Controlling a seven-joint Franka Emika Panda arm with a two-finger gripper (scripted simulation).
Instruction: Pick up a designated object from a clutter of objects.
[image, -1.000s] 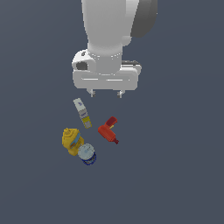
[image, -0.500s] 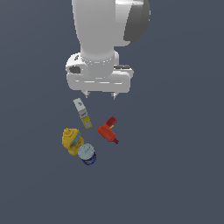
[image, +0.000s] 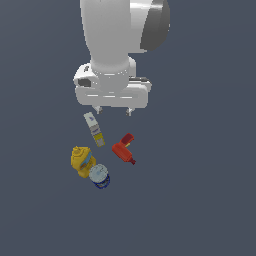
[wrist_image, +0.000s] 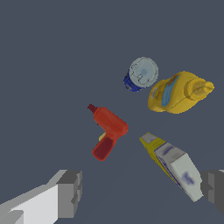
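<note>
Hanging above the clutter, the gripper (image: 113, 110) has its two stubby grey fingers (wrist_image: 70, 192) spread wide with nothing between them. Its body is smooth, glossy white plastic, blocky below a thick rounded arm.

The floor (image: 200, 190) is a flat, matte slate-grey surface with no texture.

The can (image: 99, 176) is a short blue cylinder with a pale, silvery round top; it stands upright at the low end of the group in the exterior view, well below the gripper. In the wrist view its lid (wrist_image: 144, 72) looks like a dull metal disc with a faint ring.

Just beside the can, possibly touching it, lies the container (image: 82, 160), a lumpy yellow shape with a knobby neck and a blue patch on its side.

The toy drill is red and angular, bent like a pistol grip, with a narrow dark tip; it lies apart from the can, toward the exterior view's right.

The box (image: 94, 129) is slim and rectangular, white at one end and yellow at the other, lying flat nearest the gripper.
</note>
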